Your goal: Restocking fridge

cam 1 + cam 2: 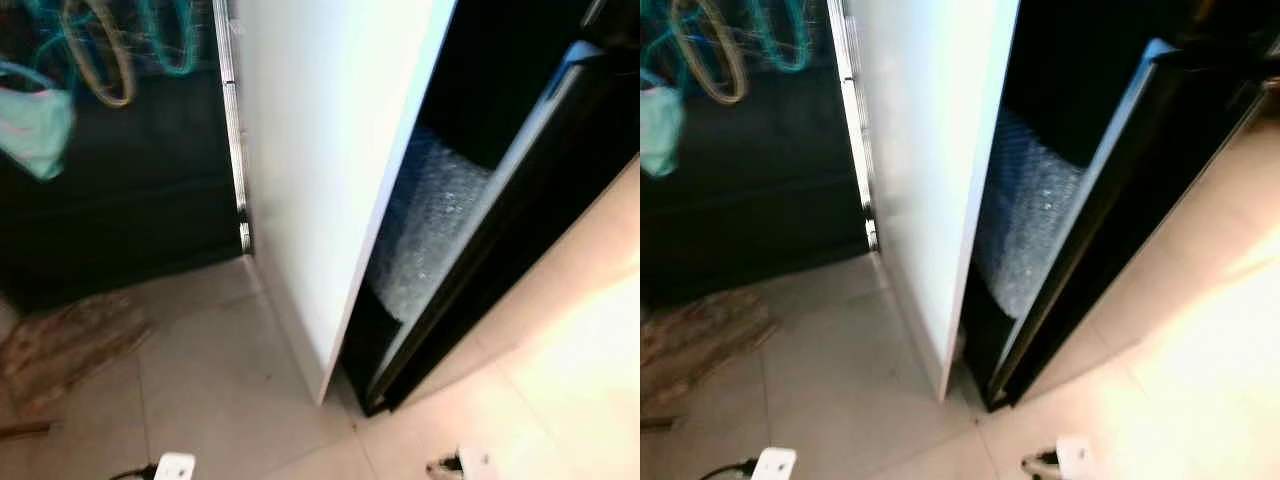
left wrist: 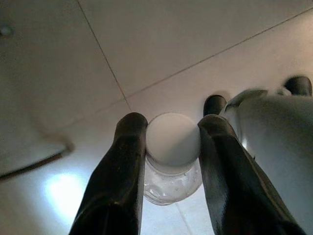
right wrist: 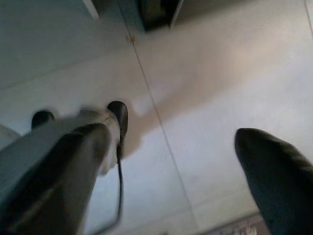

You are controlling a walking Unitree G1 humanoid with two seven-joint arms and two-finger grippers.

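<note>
The fridge (image 1: 320, 150) stands in front of me, its white side panel facing me. To the right its dark door (image 1: 500, 230) is ajar. Through the gap I see a bubbly blue-grey sheet (image 1: 430, 230) in the dark interior. My left gripper (image 2: 171, 125) hangs low over the floor, shut on a clear bottle (image 2: 168, 188) just under its white cap (image 2: 172, 139). My right gripper (image 3: 171, 142) also hangs over the tiles, its fingers (image 3: 274, 166) wide apart with nothing between them.
Beige floor tiles (image 1: 230, 380) run up to the fridge base. A dark glossy cabinet (image 1: 120, 200) stands on the left, with a brown mat (image 1: 60, 345) on the floor before it. My own pale leg (image 2: 274, 142) shows beside the left gripper.
</note>
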